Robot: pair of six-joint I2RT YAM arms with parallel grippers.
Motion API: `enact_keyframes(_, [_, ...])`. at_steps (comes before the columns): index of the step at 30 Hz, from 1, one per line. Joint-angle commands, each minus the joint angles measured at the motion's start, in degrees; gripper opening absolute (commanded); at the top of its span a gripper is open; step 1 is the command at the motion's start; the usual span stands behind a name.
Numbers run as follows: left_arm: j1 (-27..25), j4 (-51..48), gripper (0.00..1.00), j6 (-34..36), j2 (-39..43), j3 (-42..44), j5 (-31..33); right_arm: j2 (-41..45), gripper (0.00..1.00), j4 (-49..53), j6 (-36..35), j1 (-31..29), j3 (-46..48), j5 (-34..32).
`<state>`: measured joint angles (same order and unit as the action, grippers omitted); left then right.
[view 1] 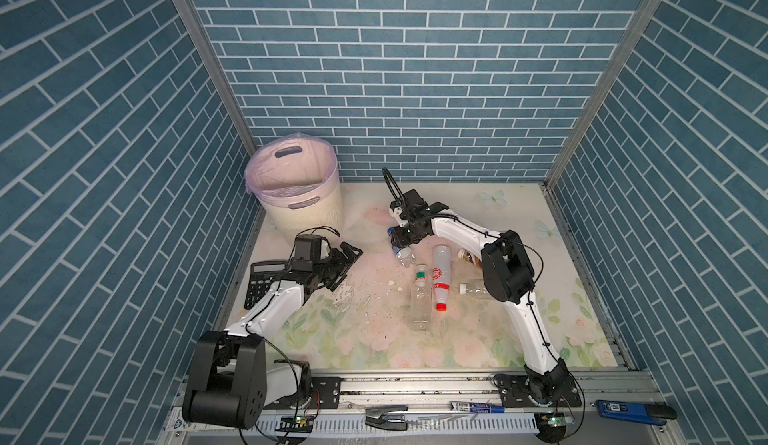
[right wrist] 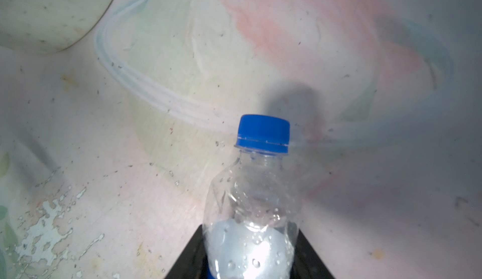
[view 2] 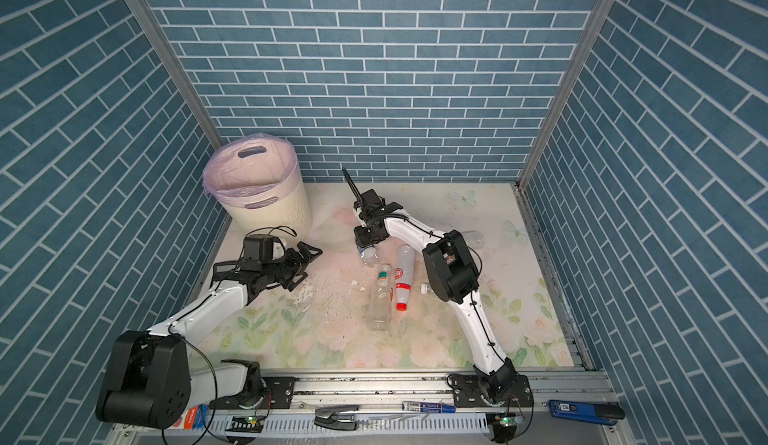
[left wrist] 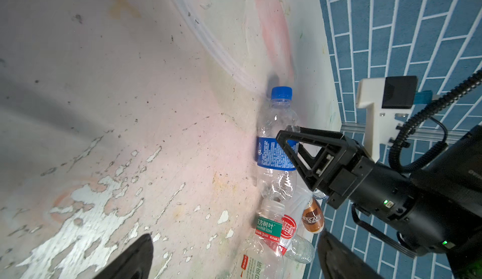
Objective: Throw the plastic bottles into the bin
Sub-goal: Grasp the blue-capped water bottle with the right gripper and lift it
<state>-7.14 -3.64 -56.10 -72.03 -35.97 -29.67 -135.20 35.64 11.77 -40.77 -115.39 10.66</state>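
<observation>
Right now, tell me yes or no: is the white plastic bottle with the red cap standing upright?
No, the white plastic bottle with the red cap lies on its side on the floral tabletop.

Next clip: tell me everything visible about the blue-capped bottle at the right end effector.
The blue-capped bottle is clear, thin, dented plastic with a blue screw cap and a blue printed label round its middle; droplets cling inside. It is horizontal, on or just above the floral mat; I cannot tell which. The right end effector is shut on its labelled middle.

bin [view 1: 305, 218] behind calculator [view 1: 259, 285], left of bottles [view 1: 440, 272]
</observation>
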Motion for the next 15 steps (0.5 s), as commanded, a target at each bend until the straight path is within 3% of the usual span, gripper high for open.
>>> enact_keyframes(1, [0.28,1.08,0.99,0.69,-0.61,0.41,-0.04,-2.76,0.47,4.74,0.53,-0.09,-4.40,0.38])
enact_keyframes(9, [-0.25,1.96,0.99,0.68,-2.36,0.00,-0.19,-1.35,0.63,4.65,0.97,0.10,-4.85,0.70])
enact_keyframes(15, [-0.60,2.06,0.99,0.66,-2.68,-0.16,0.31,5.38,0.76,0.51,2.89,-0.01,3.51,1.69])
